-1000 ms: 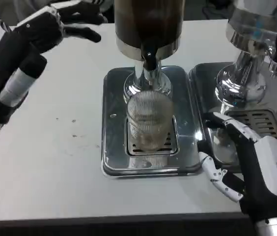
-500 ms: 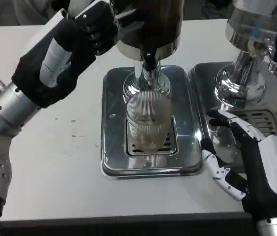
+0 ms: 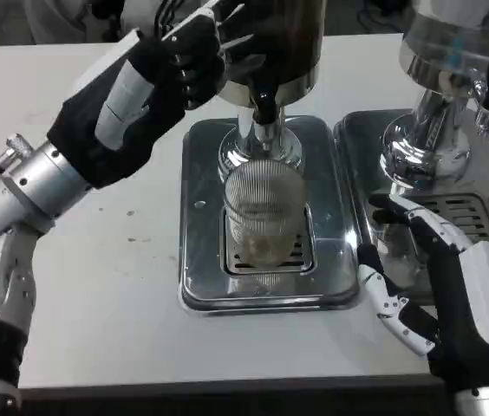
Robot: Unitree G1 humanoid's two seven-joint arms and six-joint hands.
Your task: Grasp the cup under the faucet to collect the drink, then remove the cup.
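Standing under faucet point(image 3: 264, 106), ribbed cup point(image 3: 263, 211), untouched

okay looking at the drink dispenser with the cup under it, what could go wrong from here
The left robot hand is up at the dark dispenser, beside the black faucet. If the drink flows, nothing holds the ribbed cup; it stands free on the drip tray. The right robot hand waits open beside the tray, close to the second dispenser's base, and could bump it when reaching in.

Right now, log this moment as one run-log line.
cup: on drip tray under faucet, ungrasped | left hand: at dispenser | right hand: open, beside tray
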